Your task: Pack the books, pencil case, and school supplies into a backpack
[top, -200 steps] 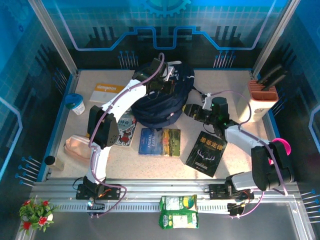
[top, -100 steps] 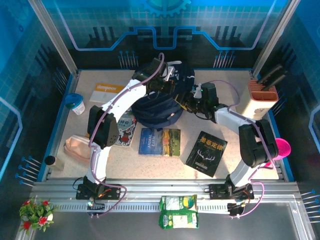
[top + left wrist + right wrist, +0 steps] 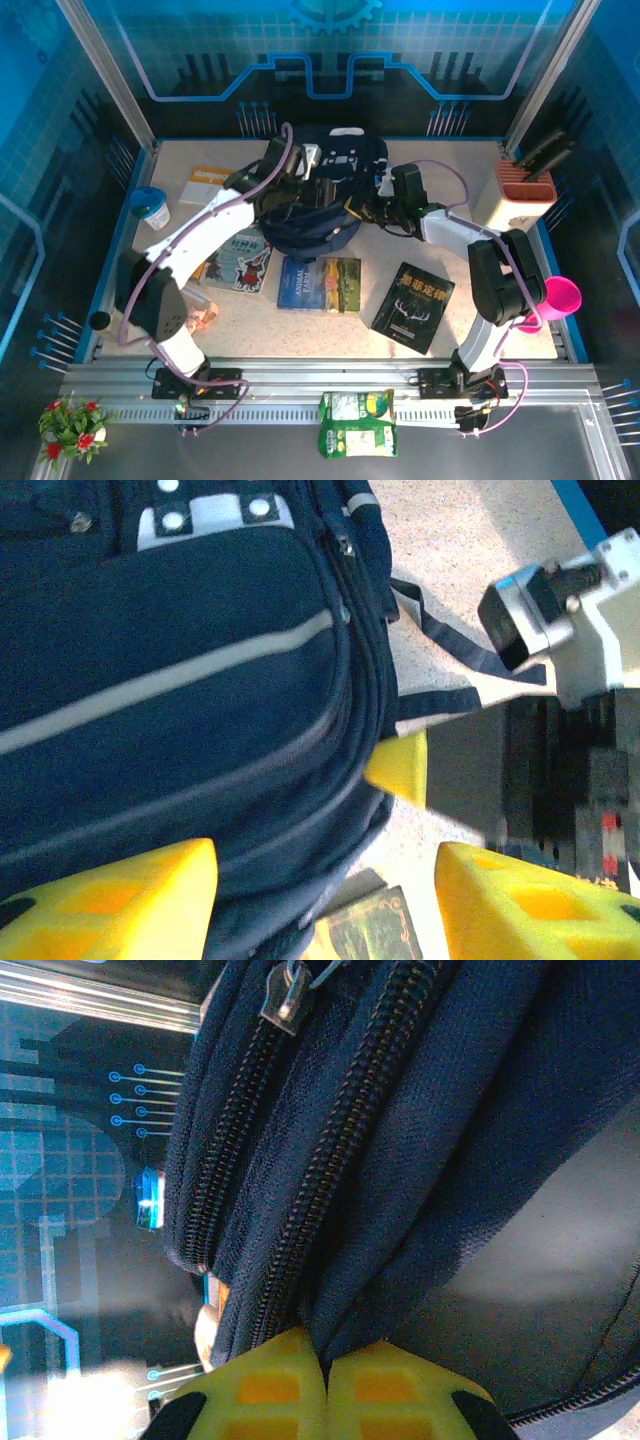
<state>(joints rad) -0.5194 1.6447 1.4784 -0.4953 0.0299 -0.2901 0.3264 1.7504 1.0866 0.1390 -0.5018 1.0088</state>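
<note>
Surface: speckled beige table (image 3: 470, 170) inside a booth of blue-lit glass walls. Aluminium rail along the near edge.

Backpack (image 3: 322, 205): navy, at table centre-back, white patch facing the far wall.

Three books lie flat in a row just in front of the backpack:
- grey book (image 3: 240, 262) on the left
- blue-green book (image 3: 318, 284) in the middle
- black book (image 3: 413, 306) on the right, a little apart from the others

Knife block (image 3: 520, 195) at the right wall, pink cup (image 3: 560, 297) nearer along that wall.

Left claw (image 3: 322, 865): hangs over the backpack's striped front, jaws wide, gripping nothing.

Right claw (image 3: 325, 1380): at the backpack's right side. Fingertips are pressed together on a fold of fabric beside the zippers.

Against a second ago:
- The left claw was clamped at the backpack's top. It has now let go and the arm has swung out to the left.
- The right claw stood open over bare table to the right. It has now come in and pinched the backpack.
- Books unmoved.
</note>
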